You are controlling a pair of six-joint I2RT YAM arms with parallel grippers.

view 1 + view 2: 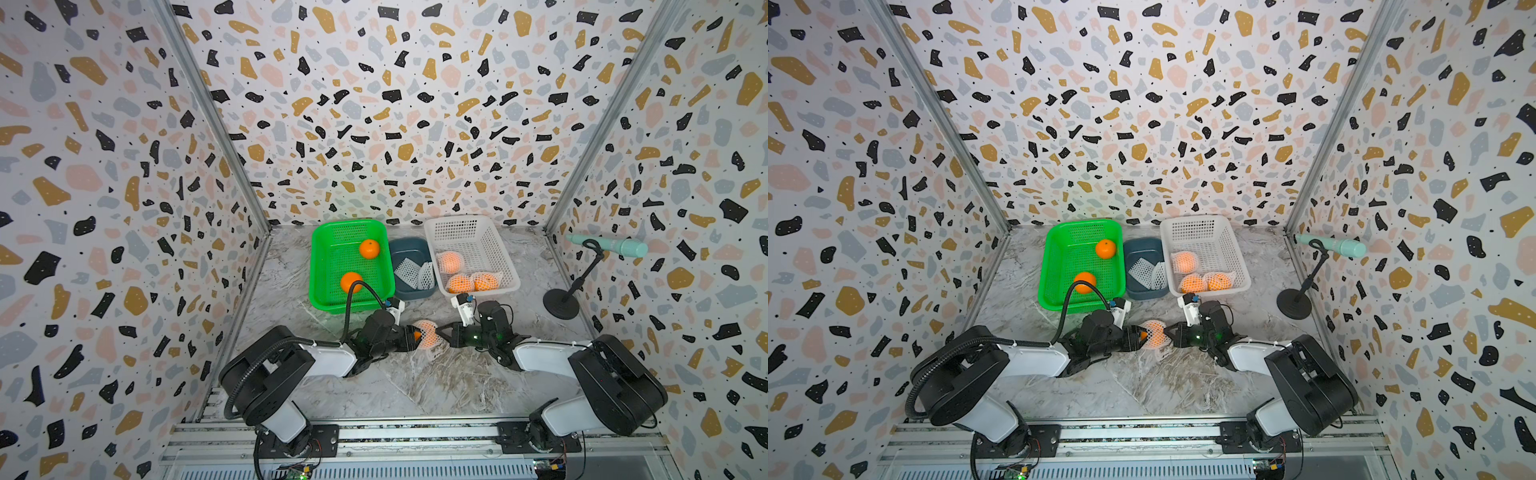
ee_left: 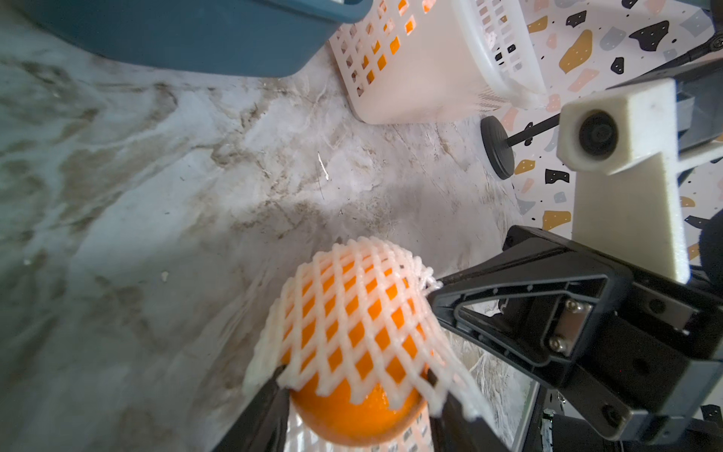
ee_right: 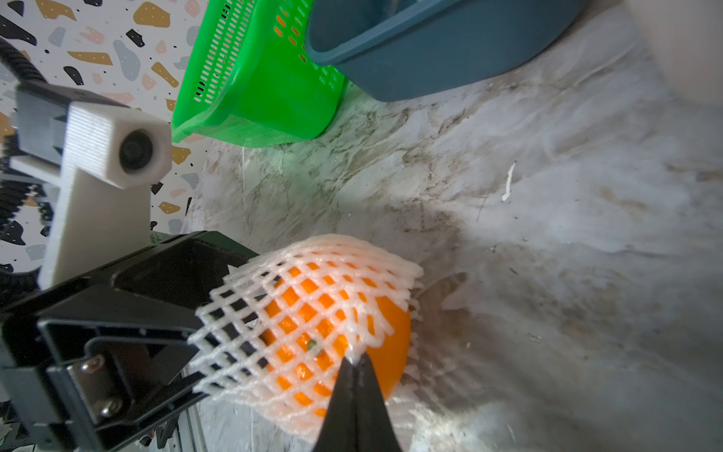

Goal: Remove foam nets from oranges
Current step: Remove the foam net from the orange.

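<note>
Held orange (image 3: 387, 332) at worktop (image 1: 415, 386) centre, betw. grippers. L gripper (image 2: 355, 375) clamped on fruit, under net. R gripper (image 3: 354, 366) pinched shut on foam net (image 2: 352, 297) edge.
Best: L grip firm, R pull straight to 3 o'clock, slow, no tearing.
Far: bin (image 1: 409, 249) w/ nets at 12, bare oranges (image 1: 369, 248) at 11, netted oranges (image 1: 450, 262) at 1.
Unclear: L fingertips in top views; orange underside.

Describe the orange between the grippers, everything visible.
The orange is round, bright and smooth-skinned, with a small dark stem dimple that shows in the right wrist view. A white foam net covers most of it, stretched into open diamonds; one end is bare. It sits low over the marble table; whether it rests there I cannot tell. The left gripper clasps the bare end from both sides. The right gripper is shut on the net's edge, not the fruit.
</note>
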